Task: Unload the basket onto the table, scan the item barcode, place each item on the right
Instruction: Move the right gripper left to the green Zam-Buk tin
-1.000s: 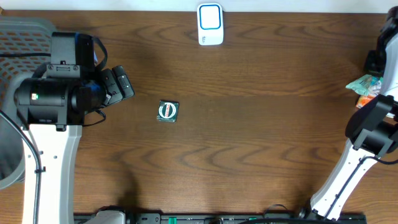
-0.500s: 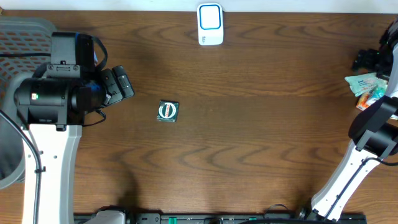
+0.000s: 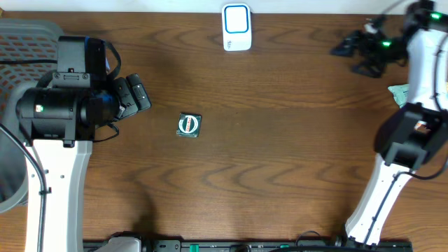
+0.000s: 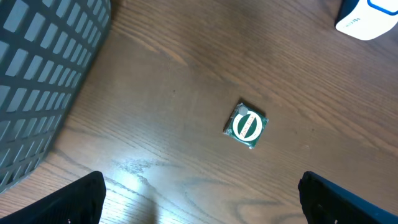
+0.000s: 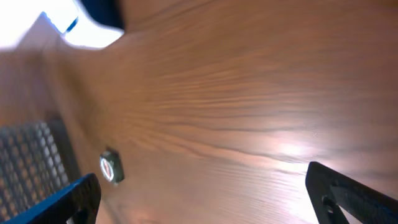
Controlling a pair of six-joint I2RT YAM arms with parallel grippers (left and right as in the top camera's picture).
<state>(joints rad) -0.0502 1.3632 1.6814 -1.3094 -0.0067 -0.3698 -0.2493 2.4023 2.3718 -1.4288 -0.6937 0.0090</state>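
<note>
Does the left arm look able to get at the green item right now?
Probably yes. The item lies by itself on the table just in front of the left arm, whose jaws are open, and nothing stands between them.

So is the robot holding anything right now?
No, nothing. The left tool and the right tool are both open and empty; the green packet lies alone on the table.
</note>
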